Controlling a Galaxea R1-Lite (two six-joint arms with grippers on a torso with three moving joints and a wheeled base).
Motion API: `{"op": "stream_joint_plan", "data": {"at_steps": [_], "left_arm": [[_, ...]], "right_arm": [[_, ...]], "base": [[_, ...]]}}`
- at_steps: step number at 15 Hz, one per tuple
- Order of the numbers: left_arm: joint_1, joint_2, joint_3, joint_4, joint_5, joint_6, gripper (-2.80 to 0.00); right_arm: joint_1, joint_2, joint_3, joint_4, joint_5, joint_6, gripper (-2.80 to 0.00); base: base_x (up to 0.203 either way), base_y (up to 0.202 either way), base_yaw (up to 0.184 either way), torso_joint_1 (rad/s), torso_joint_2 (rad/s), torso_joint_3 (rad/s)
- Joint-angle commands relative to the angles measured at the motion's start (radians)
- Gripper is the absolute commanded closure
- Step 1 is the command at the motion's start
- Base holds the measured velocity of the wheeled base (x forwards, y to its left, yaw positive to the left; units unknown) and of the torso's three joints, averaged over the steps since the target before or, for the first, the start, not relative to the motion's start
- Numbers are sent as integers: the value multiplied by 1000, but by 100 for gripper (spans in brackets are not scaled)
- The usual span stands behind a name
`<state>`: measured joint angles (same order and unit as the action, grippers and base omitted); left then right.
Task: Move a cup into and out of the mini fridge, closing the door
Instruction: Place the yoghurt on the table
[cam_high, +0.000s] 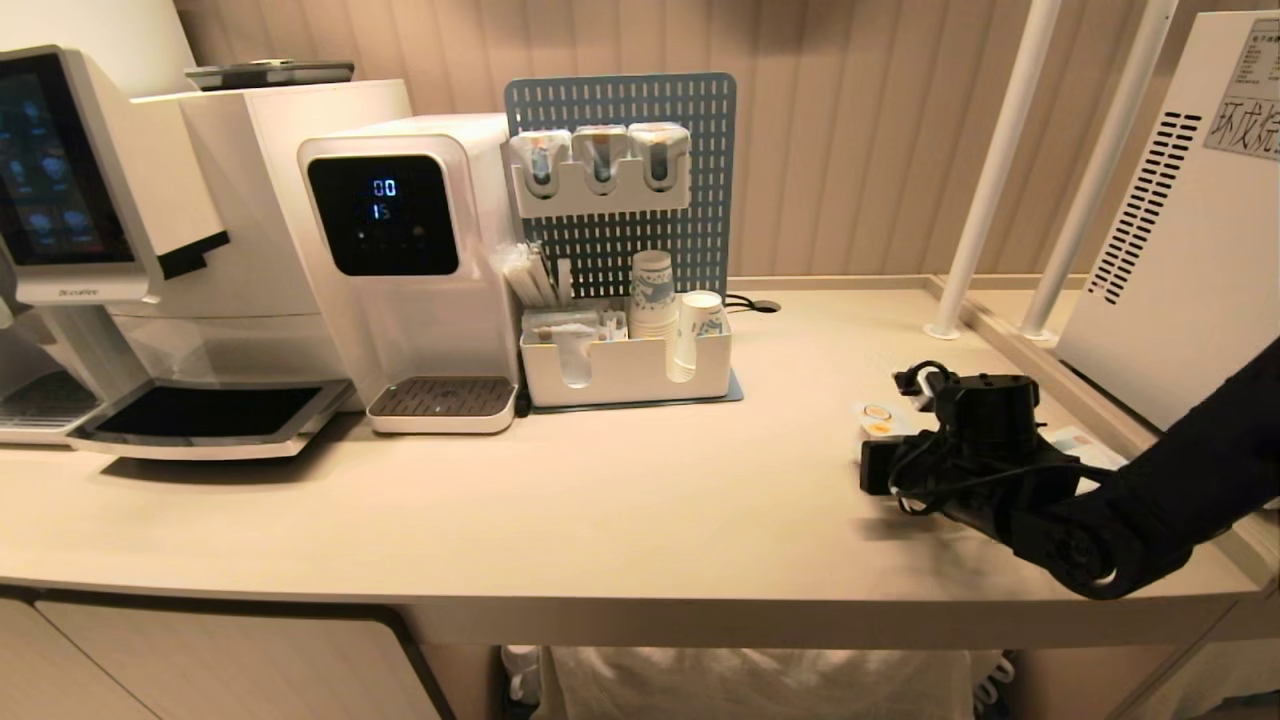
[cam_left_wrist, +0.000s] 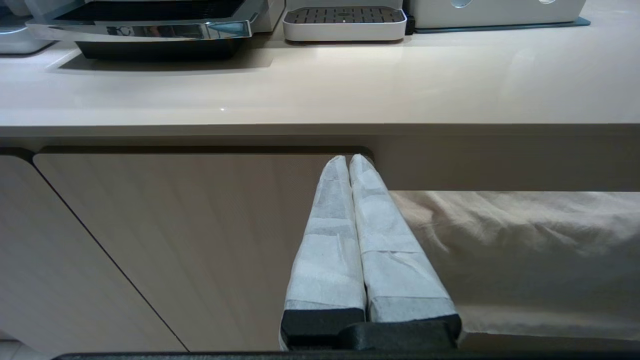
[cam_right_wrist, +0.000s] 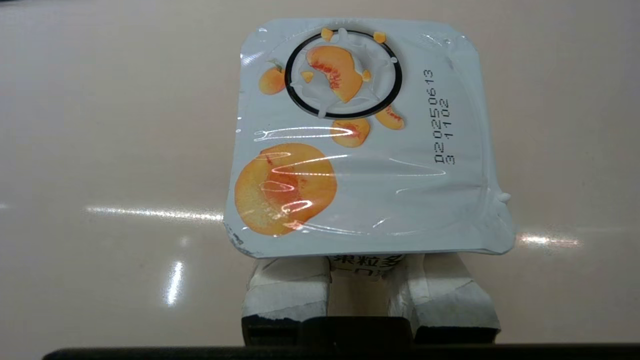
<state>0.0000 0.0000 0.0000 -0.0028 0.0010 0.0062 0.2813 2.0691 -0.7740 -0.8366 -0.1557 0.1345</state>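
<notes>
Cup in the right pincer, low over the worktop

Your right pincer (cam_right_wrist: 367, 280) has its two wrapped fingers (cam_right_wrist: 287, 285) closed on the body of the cup (cam_right_wrist: 365, 145), under the wider foil lid, so the lid's overhang sits above the pads and helps keep the cup from slipping downward. In the head view the right pincer (cam_high: 905, 440) is low over the right part of the worktop (cam_high: 600, 500), the cup (cam_high: 878, 418) at its tip. Whether the base already touches the surface, you cannot tell. A white louvred appliance (cam_high: 1180, 220) stands at the far right; the fridge door is nowhere in sight. Your left pincer (cam_left_wrist: 356, 165) is parked below the worktop edge, fingers pressed together on nothing, in front of the cabinet front (cam_left_wrist: 175, 240).
</notes>
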Motion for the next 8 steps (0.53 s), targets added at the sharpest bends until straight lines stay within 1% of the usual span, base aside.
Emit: {"op": "stream_joint_plan", "data": {"at_steps": [1, 3, 6, 7, 8], "left_arm": [[0, 2, 0, 0, 1, 0, 0], [0, 2, 0, 0, 1, 0, 0], [0, 2, 0, 0, 1, 0, 0], [0, 2, 0, 0, 1, 0, 0], [0, 2, 0, 0, 1, 0, 0]], "right_arm": [[7, 16, 0, -7, -3, -3, 0], [6, 21, -4, -6, -9, -8, 0], [9, 28, -7, -3, -41, -12, 0], [9, 28, -8, 1, -45, -17, -280], [9, 29, -8, -1, -50, -21, -280]], "base": [[0, 0, 0, 0, 0, 0], [0, 0, 0, 0, 0, 0], [0, 0, 0, 0, 0, 0], [0, 0, 0, 0, 0, 0], [0, 0, 0, 0, 0, 0]]}}
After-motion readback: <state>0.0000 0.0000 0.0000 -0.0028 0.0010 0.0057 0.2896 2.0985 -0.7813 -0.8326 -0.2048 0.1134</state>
